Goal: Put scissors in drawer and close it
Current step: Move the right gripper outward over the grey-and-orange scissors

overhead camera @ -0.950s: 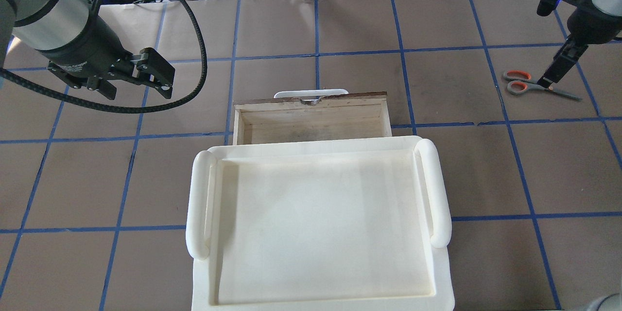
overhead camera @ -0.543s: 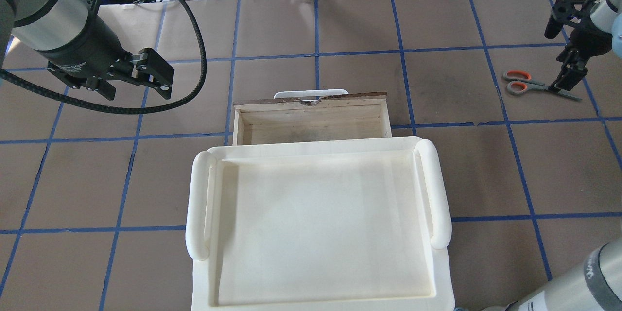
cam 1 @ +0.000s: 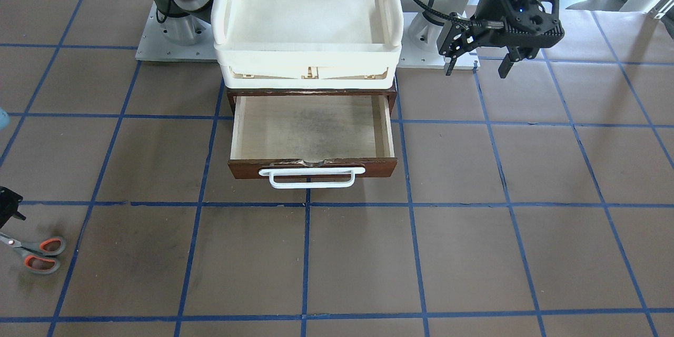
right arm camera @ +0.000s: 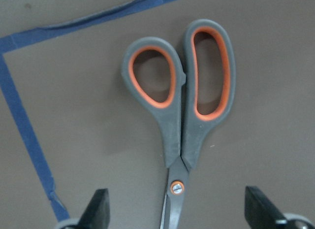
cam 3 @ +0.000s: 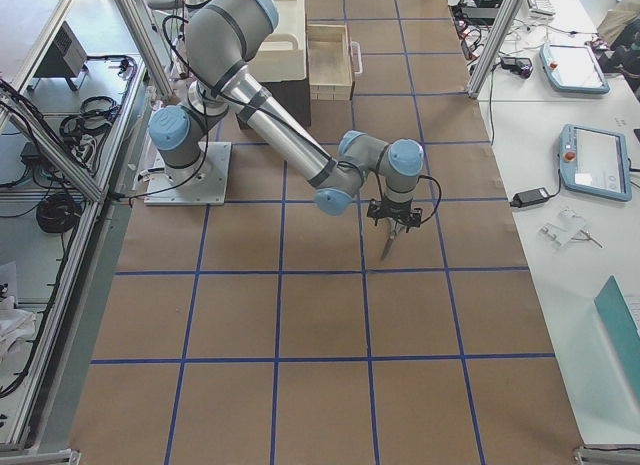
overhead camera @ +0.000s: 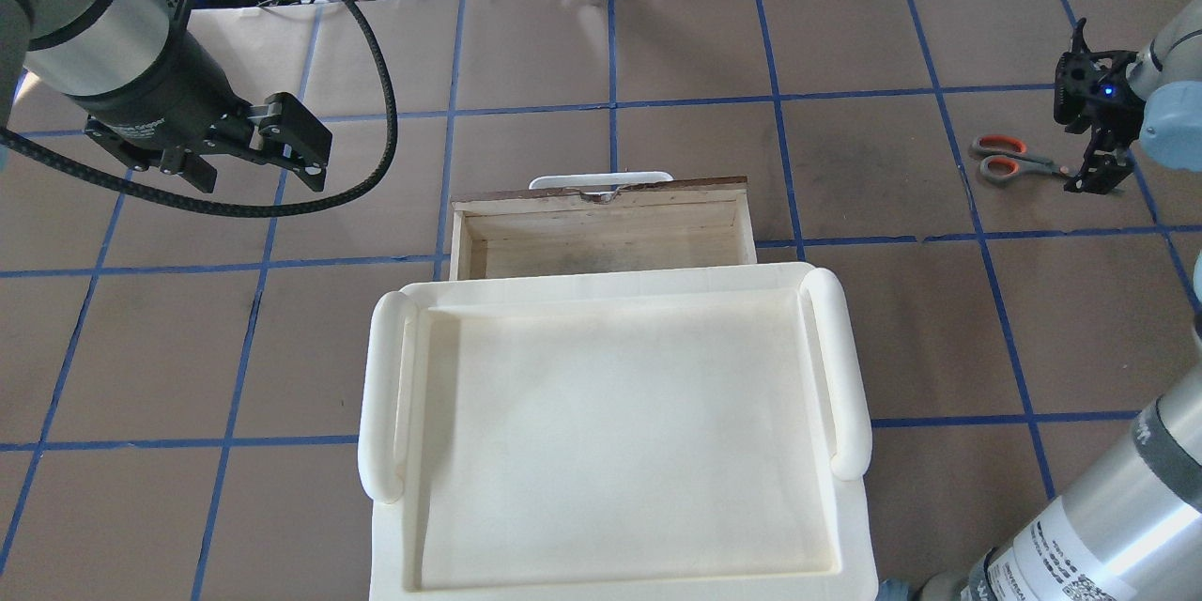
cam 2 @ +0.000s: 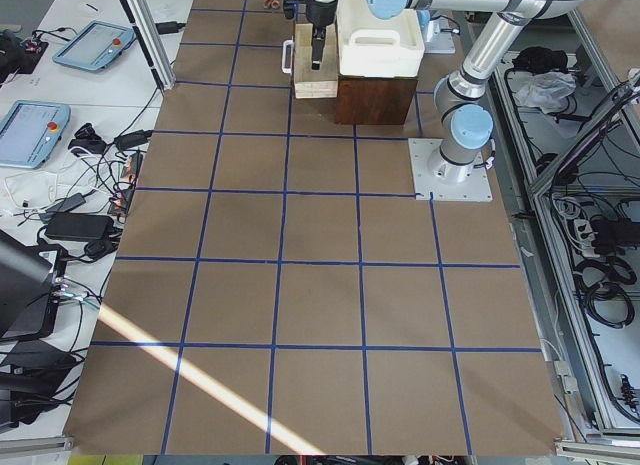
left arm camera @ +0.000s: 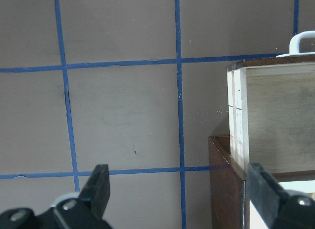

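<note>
The fingers (right arm camera: 98,207) of the right gripper (overhead camera: 1095,177) stand wide apart, one on each side of the scissors (right arm camera: 179,106) near the pivot, gripping nothing. The scissors lie flat and shut on the table (overhead camera: 845,47), well right of the drawer (overhead camera: 601,204). Their long axis runs across the table, handles toward the drawer, blades pointing away. The drawer stands pulled open under a white tray (overhead camera: 601,282). The left gripper (overhead camera: 255,171), spread wide and empty, hovers left of the drawer.
</note>
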Controlling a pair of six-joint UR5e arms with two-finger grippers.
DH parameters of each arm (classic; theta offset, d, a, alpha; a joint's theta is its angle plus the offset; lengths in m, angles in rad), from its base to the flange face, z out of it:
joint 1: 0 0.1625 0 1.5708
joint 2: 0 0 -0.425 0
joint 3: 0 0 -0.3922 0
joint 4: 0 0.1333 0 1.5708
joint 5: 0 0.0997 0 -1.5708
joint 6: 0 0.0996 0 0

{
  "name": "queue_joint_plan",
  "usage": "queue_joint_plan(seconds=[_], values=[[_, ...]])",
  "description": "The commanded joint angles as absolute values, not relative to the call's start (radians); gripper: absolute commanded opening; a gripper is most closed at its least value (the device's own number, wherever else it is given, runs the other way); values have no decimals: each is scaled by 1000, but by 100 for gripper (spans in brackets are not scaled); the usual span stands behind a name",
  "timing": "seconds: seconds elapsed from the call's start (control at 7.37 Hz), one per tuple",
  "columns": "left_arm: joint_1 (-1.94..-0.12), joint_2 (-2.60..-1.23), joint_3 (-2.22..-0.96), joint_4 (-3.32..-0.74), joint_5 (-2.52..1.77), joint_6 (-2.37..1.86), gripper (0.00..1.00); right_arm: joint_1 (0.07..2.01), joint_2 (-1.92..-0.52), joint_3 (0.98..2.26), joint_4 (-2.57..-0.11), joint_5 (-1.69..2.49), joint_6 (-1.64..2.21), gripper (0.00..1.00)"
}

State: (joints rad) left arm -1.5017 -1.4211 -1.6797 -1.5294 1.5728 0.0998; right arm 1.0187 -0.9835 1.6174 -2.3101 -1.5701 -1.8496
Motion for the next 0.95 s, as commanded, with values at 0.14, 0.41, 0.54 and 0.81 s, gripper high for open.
queue_joint_plan(seconds=[0.14, 0.41, 0.54, 0.81], values=[[-1503, -1419, -1680, -1531, 1572, 101, 100, 1019, -966, 1628, -2333, -1504, -1842, 88], [-1503, -1414, -1680, -1532, 1571, 100, 100, 1019, -966, 1628, -2330, -1502, -1841, 78], [-1503, -1419, -1680, -1531, 1569, 97, 100, 1019, -965, 1628, -2329, -1502, -1842, 72], [-1503, -1414, -1680, -1531, 1569, 97, 100, 1019, -966, 1628, -2327, -1506, -1841, 51]])
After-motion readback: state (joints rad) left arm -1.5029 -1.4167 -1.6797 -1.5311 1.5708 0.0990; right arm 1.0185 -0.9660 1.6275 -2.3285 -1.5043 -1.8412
